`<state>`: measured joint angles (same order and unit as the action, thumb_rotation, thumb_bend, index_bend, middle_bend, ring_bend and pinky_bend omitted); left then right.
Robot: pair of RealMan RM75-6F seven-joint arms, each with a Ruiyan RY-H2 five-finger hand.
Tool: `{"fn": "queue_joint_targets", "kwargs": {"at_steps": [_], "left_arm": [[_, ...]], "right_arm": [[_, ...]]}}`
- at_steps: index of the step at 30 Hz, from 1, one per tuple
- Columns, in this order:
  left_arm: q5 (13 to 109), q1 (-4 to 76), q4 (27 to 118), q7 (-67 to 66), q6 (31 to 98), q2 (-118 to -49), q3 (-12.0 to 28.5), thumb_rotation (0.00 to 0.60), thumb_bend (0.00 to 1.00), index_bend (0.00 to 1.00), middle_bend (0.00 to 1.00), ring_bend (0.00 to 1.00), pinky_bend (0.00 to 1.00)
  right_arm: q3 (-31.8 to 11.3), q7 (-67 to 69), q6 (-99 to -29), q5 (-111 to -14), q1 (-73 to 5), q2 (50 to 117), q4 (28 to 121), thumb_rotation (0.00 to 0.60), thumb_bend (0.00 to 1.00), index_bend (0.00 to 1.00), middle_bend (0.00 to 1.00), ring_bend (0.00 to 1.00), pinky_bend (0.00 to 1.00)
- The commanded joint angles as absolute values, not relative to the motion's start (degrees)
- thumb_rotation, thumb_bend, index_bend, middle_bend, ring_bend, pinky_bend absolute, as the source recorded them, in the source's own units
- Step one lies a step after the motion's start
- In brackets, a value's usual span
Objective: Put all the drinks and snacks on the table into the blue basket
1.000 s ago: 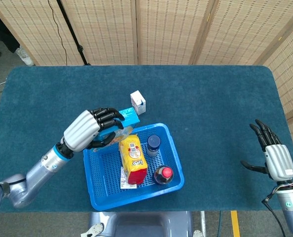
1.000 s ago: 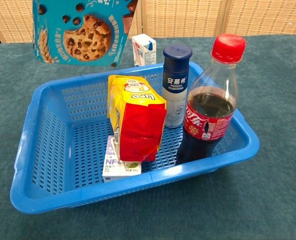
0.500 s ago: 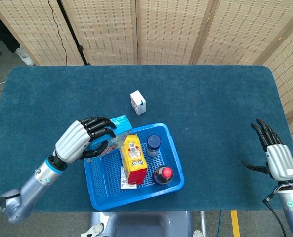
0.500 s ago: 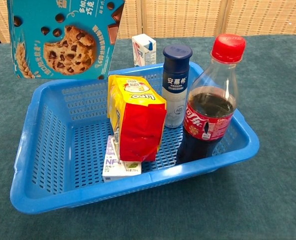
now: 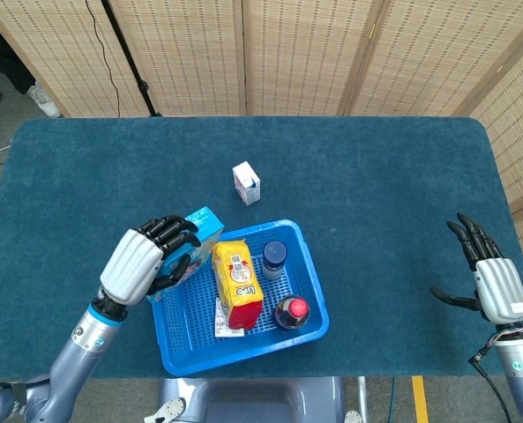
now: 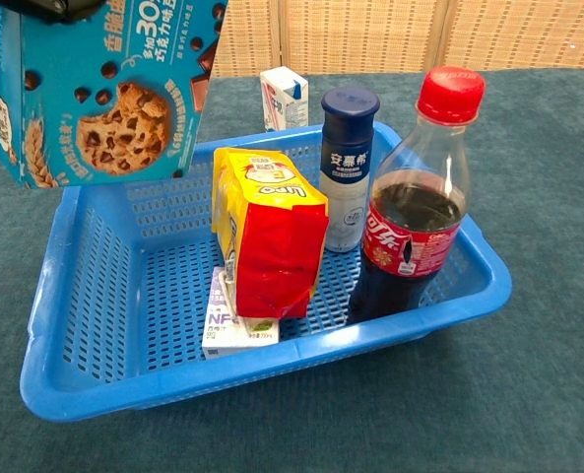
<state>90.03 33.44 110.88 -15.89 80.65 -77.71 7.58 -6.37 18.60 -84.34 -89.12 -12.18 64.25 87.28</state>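
Note:
My left hand (image 5: 146, 260) grips a blue cookie box (image 6: 104, 94) and holds it over the left part of the blue basket (image 5: 186, 339). In the head view the cookie box (image 5: 199, 227) shows beyond the fingers. Inside the basket (image 6: 104, 296) stand a yellow and red snack bag (image 6: 270, 232), a blue-capped bottle (image 6: 346, 168) and a cola bottle (image 6: 410, 212); a small white carton (image 6: 227, 320) lies flat. A small milk carton (image 5: 246, 183) stands on the table behind the basket. My right hand (image 5: 490, 282) hovers open at the far right.
The table (image 5: 376, 176) is covered in dark teal cloth. Woven folding screens (image 5: 287, 53) stand behind it. A black stand with a cable (image 5: 124, 53) rises at the back left.
My left hand has carried the cookie box toward me and leftward, from behind the basket's back rim to above its left part. The box looms larger in the chest view. The right hand stays still.

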Motion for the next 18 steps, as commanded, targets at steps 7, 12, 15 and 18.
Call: {"fn": "queue_joint_targets", "kwargs": {"at_steps": [7, 12, 15, 18], "left_arm": [[87.85, 34.51, 110.92, -15.62, 73.92, -78.07, 6.46, 0.6, 0.63, 0.33, 0.16, 0.2, 0.47], [88.12, 35.97, 110.5, -10.55, 70.07, -75.62, 6.36, 0.6, 0.2, 0.0, 0.0, 0.0, 0.02], [91.81, 36.58, 108.09, -1.42, 71.82, -75.71, 7.65, 0.6, 0.03, 0.0, 0.0, 0.0, 0.0], [94.09, 36.6, 105.88, 3.27, 74.27, -76.07, 8.64, 0.6, 0.0, 0.0, 0.0, 0.0, 0.0]], "right_arm": [[-6.3, 18.85, -84.47, -89.32, -12.14, 64.17, 87.2, 0.6, 0.0, 0.0, 0.0, 0.0, 0.14], [-6.3, 18.85, -84.4, -89.26, -12.17, 64.21, 87.13, 0.6, 0.0, 0.0, 0.0, 0.0, 0.14], [-6.3, 18.62, -84.24, -89.21, -12.25, 64.3, 87.14, 0.6, 0.0, 0.0, 0.0, 0.0, 0.14], [-6.3, 18.5, -84.18, -89.17, -12.28, 64.34, 87.16, 0.6, 0.0, 0.0, 0.0, 0.0, 0.14]]}}
